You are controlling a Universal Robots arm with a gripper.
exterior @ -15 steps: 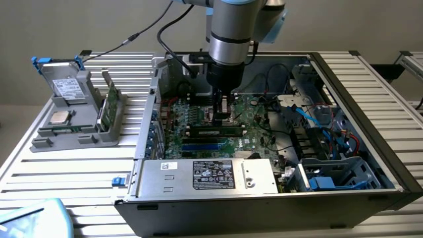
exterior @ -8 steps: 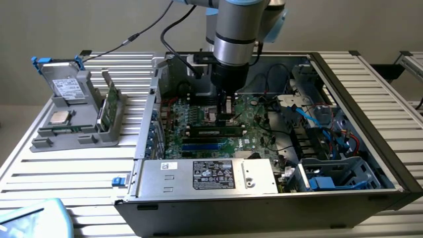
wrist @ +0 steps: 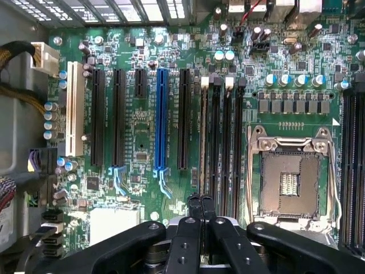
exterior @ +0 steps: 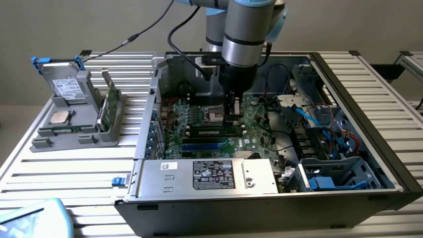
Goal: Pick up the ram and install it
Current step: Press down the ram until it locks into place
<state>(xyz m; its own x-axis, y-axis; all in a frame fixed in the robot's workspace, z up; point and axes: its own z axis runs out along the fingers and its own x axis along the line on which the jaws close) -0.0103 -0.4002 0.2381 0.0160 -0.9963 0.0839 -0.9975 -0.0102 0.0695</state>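
Well along, judging by how things lie. No pick-up left to do: ram (exterior: 215, 132) off the worktop (exterior: 79, 173) and inside the open computer case (exterior: 357, 163), standing on edge in one of the long black slots (wrist: 227, 142) of the motherboard (wrist: 137, 114), beside the bare processor socket (wrist: 291, 177). Seen edge-on from the wrist as a thin pale-brown line (wrist: 203, 142) in the slot farthest from that socket, with a white end clip (wrist: 204, 81) at its far end. Gripper (exterior: 231, 116) down in the case directly over the stick, tips (wrist: 200, 200) at the near end of it. Fingers (wrist: 194, 206) drawn close together, almost no gap between them; hard to say whether pinching the top edge of the stick or merely resting on or above it. Hard to say too whether fully pressed home: far clip looks upright against the stick, near clip hidden beneath the fingers. Probably left, then: final seating, or only confirming it, and letting go or moving away.
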